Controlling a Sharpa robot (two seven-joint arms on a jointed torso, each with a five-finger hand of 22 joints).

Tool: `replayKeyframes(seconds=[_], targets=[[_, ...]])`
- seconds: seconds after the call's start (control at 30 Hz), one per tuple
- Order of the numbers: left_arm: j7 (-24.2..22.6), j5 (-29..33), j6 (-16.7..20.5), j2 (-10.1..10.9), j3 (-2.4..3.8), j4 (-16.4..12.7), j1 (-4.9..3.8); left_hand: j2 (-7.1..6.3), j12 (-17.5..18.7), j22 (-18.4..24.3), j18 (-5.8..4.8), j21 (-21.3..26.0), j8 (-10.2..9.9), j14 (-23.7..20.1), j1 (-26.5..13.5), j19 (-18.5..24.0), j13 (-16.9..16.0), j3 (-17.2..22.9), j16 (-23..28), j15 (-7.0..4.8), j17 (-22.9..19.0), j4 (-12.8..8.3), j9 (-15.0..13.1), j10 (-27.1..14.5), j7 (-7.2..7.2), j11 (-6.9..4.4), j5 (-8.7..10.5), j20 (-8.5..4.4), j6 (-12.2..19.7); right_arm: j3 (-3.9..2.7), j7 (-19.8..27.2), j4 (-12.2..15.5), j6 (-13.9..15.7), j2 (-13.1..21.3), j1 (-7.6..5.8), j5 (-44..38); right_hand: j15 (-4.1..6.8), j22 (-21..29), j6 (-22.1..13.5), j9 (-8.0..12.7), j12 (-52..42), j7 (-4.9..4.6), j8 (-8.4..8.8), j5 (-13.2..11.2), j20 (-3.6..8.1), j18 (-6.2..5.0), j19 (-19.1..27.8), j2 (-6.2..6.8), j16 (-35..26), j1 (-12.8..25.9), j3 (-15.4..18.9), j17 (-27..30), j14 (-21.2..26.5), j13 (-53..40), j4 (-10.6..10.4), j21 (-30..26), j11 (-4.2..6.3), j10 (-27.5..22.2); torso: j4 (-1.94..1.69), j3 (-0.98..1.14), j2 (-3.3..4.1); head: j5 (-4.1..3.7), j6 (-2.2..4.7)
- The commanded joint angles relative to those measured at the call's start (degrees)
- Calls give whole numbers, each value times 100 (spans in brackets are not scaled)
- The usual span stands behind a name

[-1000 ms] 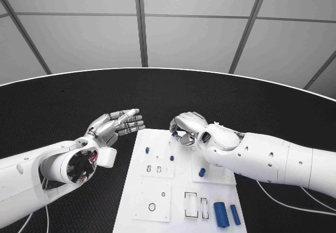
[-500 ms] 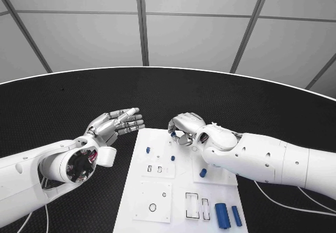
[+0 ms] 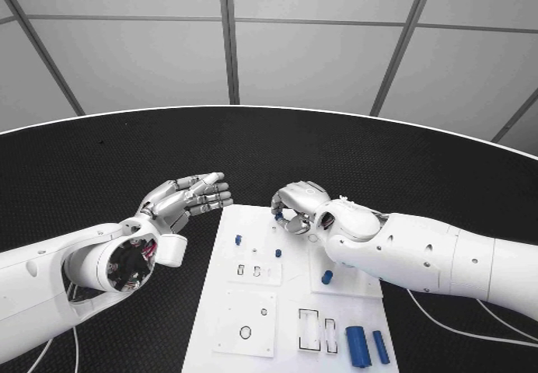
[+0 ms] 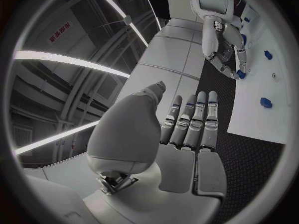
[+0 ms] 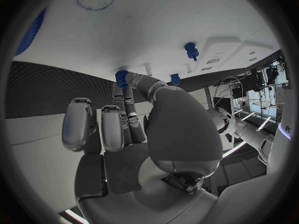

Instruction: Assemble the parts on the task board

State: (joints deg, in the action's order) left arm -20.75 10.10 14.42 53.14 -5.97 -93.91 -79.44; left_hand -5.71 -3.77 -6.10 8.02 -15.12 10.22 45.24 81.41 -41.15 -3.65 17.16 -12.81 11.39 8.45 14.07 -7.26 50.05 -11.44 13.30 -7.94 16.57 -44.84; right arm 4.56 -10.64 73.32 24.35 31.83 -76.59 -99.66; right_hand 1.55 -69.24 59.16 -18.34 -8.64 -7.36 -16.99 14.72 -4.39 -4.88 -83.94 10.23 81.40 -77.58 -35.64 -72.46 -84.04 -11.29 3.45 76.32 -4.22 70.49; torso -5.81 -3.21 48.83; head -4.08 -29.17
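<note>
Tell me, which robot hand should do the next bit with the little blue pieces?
Probably the right hand. It is over the far end of the task board and pinches a small blue part in its fingertips. The left hand is off the board's edge, fingers apart, holding nothing.

One white task board (image 3: 253,311) is seen on one black table (image 3: 112,163). Two hands are counted: a left hand (image 3: 185,198) and a right hand (image 3: 297,206). Six blue parts are counted in the head view: three small pegs (image 3: 238,240) (image 3: 278,252) (image 3: 326,277), two long cylinders (image 3: 357,345) (image 3: 380,346), and one small piece (image 5: 121,77) pinched at the right hand's fingertips.
</note>
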Motion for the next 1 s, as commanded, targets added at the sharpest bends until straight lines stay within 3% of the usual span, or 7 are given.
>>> replayKeyframes(seconds=[0.03, 0.17, 0.23, 0.37, 0.6, 0.87, 1.0], targets=[[2, 0, -2, -1, 0, 1, -1, -38, 8, 5, 67, 11, -26, -25, -12, -2, 2, 25, 24, -4, -5, -3, 8, -40, -423, -12, 30, 7, 40, 0, 8, -2, 20, 1, 0, 0, 20, 7, 6, -9, -10, 15, 2, 28, 52, 63, 8, -55, 13, -1, 8, 3, -296, -281, 17, 3, 130, 135, -1, 5, 9, -8, 7], [5, 0, -4, -2, 0, 4, -2, -39, 8, 7, 66, 13, -28, -30, -12, 0, 2, 28, 28, -3, -6, -5, 9, -42, -423, -11, 31, 7, 47, 0, 59, 4, 47, 5, 0, 0, -147, 418, -670, 73, 429, -123, 413, -139, -65, -11, 178, 187, -155, 325, -26, 321, -201, -102, -123, -312, -67, -581, 2, 7, 12, -6, 10], [8, 0, -7, -2, 0, 8, -2, -39, 8, 7, 66, 13, -28, -30, -12, 0, 2, 28, 28, -3, -6, -5, 9, -42, -423, -11, 31, 7, 47, 0, 87, 30, 58, 19, 0, 0, -224, 984, -900, 76, 505, -62, 561, -302, -162, -123, 356, 351, -341, 407, 59, 643, -117, 108, -162, -754, -175, -1147, 0, 8, 13, -11, 14], [11, 0, -11, -2, 0, 18, -2, -39, 8, 8, 66, 14, -29, -31, -12, 1, 2, 29, 30, -3, -6, -6, 9, -43, -424, -11, 31, 7, 47, 1, 91, 100, 51, 71, 0, 0, -245, 1177, -965, 53, 496, -7, 628, -384, -190, -156, 374, 349, -404, 366, 315, 758, -99, 229, -209, -934, -200, -1348, -5, 9, 16, -7, 24], [13, 0, -26, -3, 0, 57, -2, -39, 8, 8, 66, 14, -29, -31, -12, 1, 2, 29, 30, -3, -6, -6, 9, -43, -424, -11, 31, 7, 47, 1, 39, 383, 92, 344, 0, 0, -244, 1236, -916, 28, 458, -3, 628, -368, -191, -165, 360, 314, -421, 327, 464, 796, -97, 273, -252, -997, -196, -1338, 7, 25, 4, -5, 43], [8, 0, -75, -38, -1, 173, -1, -39, 8, 10, 64, 16, -27, -38, -12, 4, 2, 33, 37, -1, -7, -9, 7, -46, -424, -10, 32, 8, 35, -4, -68, 1162, 434, 1143, 0, 230, -128, 1172, -689, -42, 175, -40, 593, -256, -100, -146, 265, 346, -383, 424, 471, 750, -126, 248, -465, -994, -50, -703, 47, 92, -63, -22, 63], [10, 0, -106, -73, -2, 259, 1, -39, 8, 10, 64, 16, -27, -38, -12, 4, 2, 33, 37, -1, -7, -9, 7, -46, -424, -10, 32, 8, 35, -63, -98, 1517, 542, 1659, -1, 736, -64, 816, -580, -79, -6, -64, 562, -303, -32, -77, 137, 431, -196, 524, 394, 430, -208, 156, -599, -733, 32, -245, 69, 115, -102, -49, 82]])
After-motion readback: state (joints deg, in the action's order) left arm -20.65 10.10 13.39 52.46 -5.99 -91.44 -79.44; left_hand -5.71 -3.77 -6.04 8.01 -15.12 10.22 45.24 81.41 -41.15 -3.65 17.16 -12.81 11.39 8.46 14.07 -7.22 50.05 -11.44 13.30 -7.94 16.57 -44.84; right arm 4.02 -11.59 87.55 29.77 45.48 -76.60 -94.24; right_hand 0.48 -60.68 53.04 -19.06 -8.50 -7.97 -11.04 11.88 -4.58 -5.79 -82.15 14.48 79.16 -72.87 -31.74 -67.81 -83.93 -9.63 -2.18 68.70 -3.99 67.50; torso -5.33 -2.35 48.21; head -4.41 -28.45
